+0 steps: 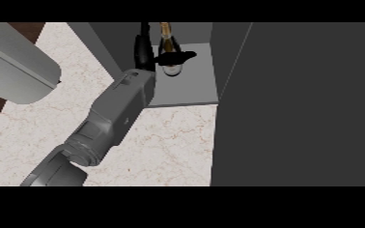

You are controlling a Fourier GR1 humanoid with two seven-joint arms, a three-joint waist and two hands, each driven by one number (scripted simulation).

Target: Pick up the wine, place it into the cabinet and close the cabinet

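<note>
Pale, marble-veined stone makes up the surface [171,145], which fills the lower left of the head view. A brown strip [25,29] shows at the top left corner, and a rounded grey shape [28,72] juts in below it; I cannot tell what that shape is. A broad dark panel [292,106] takes up the whole right side. Between them the cabinet [100,41] stands open, with its lighter grey shelf [192,89] in sight.

A grey forearm [118,111] comes up from the lower left. The left hand [145,53] is inside the cabinet opening, fingers along the left side of the wine bottle [168,36] and thumb [178,57] hooked across it. The bottle is over the shelf, its gold neck towards the back. Whether it rests on the shelf cannot be told. No writing can be read on it.
</note>
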